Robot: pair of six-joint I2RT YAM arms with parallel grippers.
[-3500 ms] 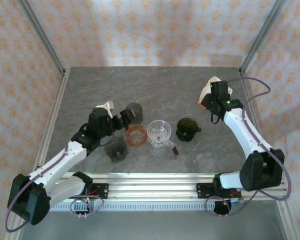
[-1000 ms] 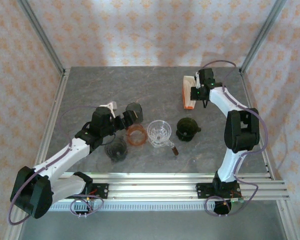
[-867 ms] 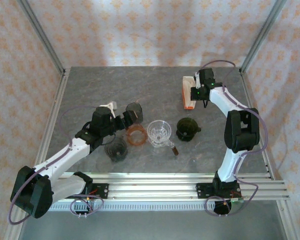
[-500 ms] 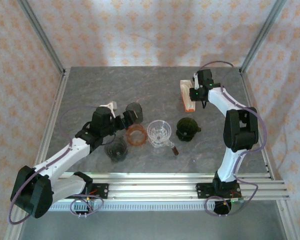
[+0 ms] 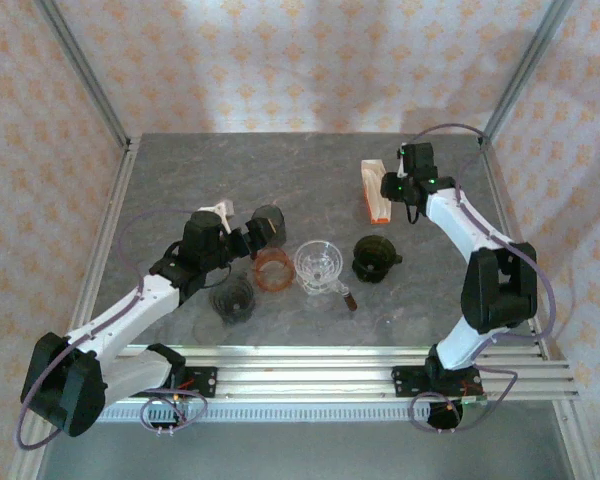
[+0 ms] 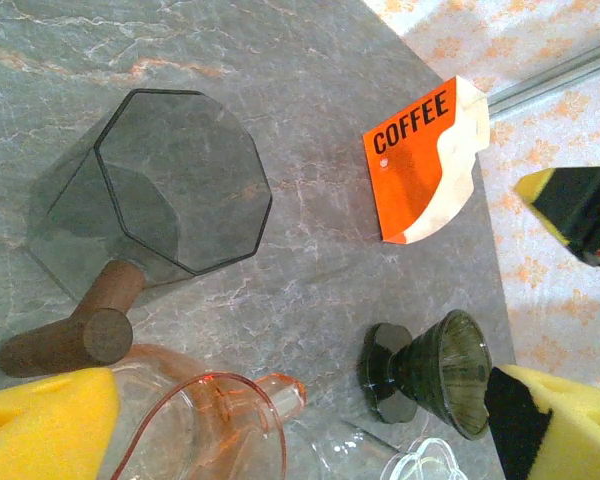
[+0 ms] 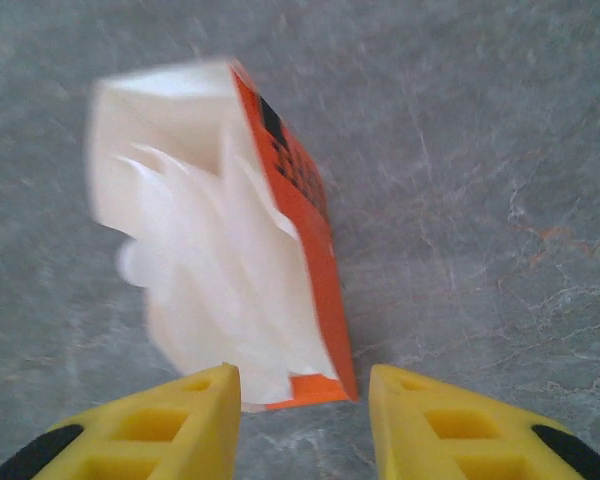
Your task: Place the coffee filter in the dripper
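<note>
The coffee filters are a white stack in an orange "COFFEE" holder [image 5: 373, 191] [image 7: 220, 220] [image 6: 420, 160] standing on the table at the back right. My right gripper [image 5: 390, 187] [image 7: 305, 400] is partly open just right of it; the holder's near end reaches between the yellow fingertips [image 7: 180, 415] without touching them. My left gripper [image 5: 242, 240] [image 6: 300, 440] is open and empty over a row of drippers: smoky grey with a wooden handle [image 5: 268, 222] [image 6: 160, 190], pink [image 5: 274, 270] [image 6: 210, 420], clear glass [image 5: 318, 265], dark green [image 5: 373, 255] [image 6: 440, 370].
Another dark grey dripper [image 5: 232, 297] sits near the left arm's forearm. Metal frame posts [image 5: 510, 80] and patterned walls close off the grey table [image 5: 180, 170] at the back and sides. An aluminium rail [image 5: 310, 365] runs along the near edge.
My right gripper has partly closed beside the filter holder, which stands on the table. The right arm has swung its elbow inward. The left arm has barely moved.
</note>
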